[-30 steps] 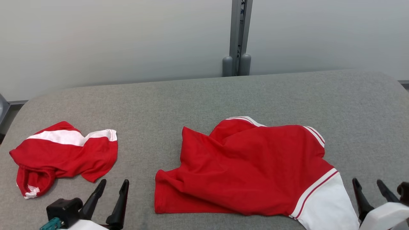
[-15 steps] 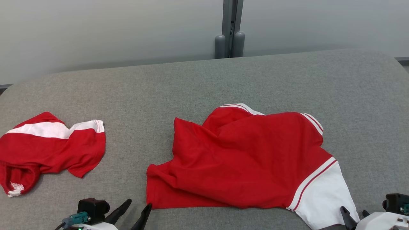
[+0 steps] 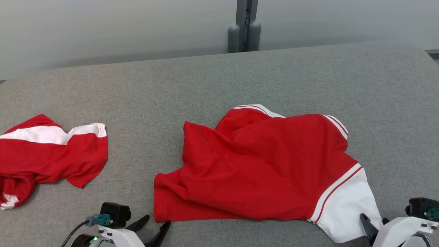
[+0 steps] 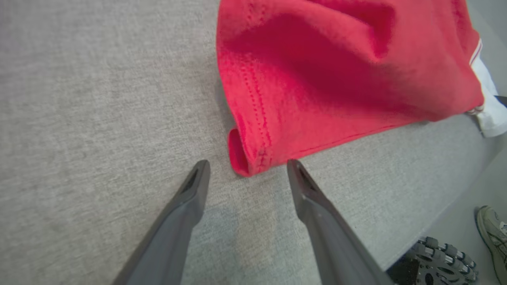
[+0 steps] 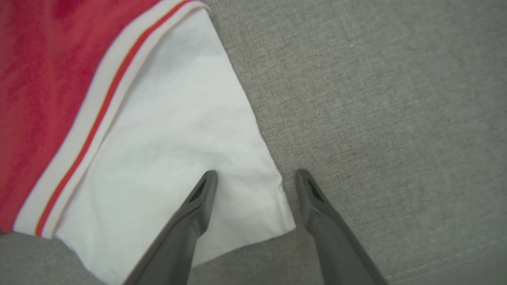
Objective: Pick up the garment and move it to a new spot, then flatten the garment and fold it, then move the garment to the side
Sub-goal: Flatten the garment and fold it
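Observation:
A red garment (image 3: 260,168) with a white sleeve (image 3: 346,206) lies rumpled on the grey table (image 3: 219,85). My left gripper (image 3: 157,220) is open at the garment's near left hem corner. In the left wrist view that folded corner (image 4: 245,164) sits just ahead of the gap of the left gripper (image 4: 247,163), with the garment (image 4: 336,71) beyond. My right gripper (image 3: 373,219) is open at the sleeve's near right corner. In the right wrist view, the right gripper (image 5: 257,173) straddles the sleeve (image 5: 178,130) edge, one finger over white cloth, the other over bare table.
A second red and white garment (image 3: 51,154) lies crumpled at the table's left. A grey post (image 3: 244,27) stands behind the far edge. Past the near edge, the left wrist view shows a wheel (image 4: 435,261) and a person's shoe (image 4: 493,233).
The head camera has tilted and shifted. My left gripper has moved right to the hem corner. My right gripper has come in to the sleeve corner. Both stay open.

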Robot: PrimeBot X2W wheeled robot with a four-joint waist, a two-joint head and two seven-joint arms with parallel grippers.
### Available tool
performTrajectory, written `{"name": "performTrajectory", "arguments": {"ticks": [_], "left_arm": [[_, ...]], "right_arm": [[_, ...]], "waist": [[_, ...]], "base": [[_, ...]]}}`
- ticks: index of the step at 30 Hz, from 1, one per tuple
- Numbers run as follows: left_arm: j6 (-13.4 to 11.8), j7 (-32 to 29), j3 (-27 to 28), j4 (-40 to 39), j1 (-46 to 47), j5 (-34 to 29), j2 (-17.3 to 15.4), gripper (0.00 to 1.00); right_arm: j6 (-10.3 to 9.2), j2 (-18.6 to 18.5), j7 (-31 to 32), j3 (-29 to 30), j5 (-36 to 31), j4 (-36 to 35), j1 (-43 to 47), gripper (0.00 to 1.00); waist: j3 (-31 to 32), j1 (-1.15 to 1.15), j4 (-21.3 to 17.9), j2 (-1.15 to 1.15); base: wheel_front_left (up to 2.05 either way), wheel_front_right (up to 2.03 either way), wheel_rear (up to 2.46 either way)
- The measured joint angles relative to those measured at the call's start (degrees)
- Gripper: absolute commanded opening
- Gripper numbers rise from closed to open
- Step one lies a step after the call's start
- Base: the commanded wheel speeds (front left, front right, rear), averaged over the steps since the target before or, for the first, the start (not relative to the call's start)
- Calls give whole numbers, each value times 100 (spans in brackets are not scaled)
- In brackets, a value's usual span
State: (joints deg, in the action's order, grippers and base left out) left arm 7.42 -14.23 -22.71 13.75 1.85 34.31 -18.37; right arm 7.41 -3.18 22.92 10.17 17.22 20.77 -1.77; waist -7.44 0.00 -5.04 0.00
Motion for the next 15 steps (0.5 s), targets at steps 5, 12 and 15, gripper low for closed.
{"name": "performTrajectory", "arguments": {"ticks": [5,12,15], "left_arm": [[2,23,-246,272,247,92,-10,100],[3,260,-437,470,399,271,-96,0],[3,397,-469,445,398,323,-133,0]], "right_arm": [[0,-10,-77,-101,25,75,-107,42],[7,1,-213,-253,92,162,-146,0],[5,2,-335,-258,100,144,-138,0]], "waist": [[-75,0,-32,0],[-91,0,-50,0],[-38,0,-50,0]], "base": [[0,0,0],[0,0,0],[0,0,0]]}}
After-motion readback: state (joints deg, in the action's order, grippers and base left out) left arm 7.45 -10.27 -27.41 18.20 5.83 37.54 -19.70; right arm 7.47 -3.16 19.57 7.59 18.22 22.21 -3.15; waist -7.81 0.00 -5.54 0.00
